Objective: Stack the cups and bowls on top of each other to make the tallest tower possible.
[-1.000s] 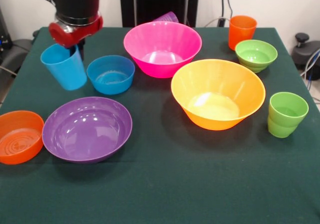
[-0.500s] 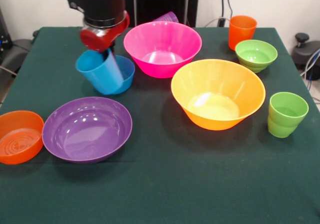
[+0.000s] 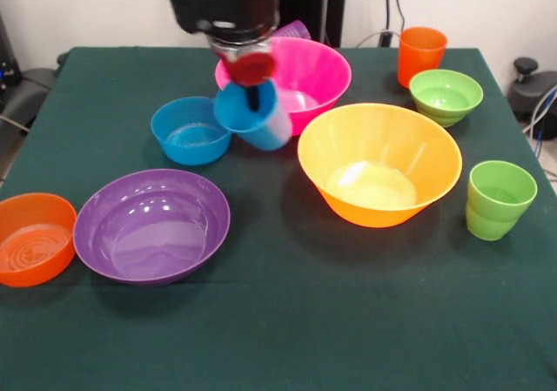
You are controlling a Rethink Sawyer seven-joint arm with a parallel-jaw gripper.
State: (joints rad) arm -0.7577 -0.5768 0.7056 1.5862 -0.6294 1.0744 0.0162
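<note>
So far nothing is stacked: every bowl and all but 1 cup sit singly on the green desk (image 3: 287,321). The hand (image 3: 252,91), in the upper middle of the frame, pinches the rim of the sky blue cup (image 3: 254,114), which hangs tilted in the air in front of the pink bowl (image 3: 300,73) and just right of the blue bowl (image 3: 191,130). The yellow-orange bowl (image 3: 379,163) sits right of centre, the purple bowl (image 3: 151,225) lower left, and the small orange bowl (image 3: 35,239) at the left edge. The green bowl (image 3: 446,95) and orange cup (image 3: 421,55) stand upper right, the green cup (image 3: 499,199) at the right, and the purple cup (image 3: 291,30) peeks behind the pink bowl. By my judgement the whole tower remains to be built. No brand, label or writing is readable anywhere.
</note>
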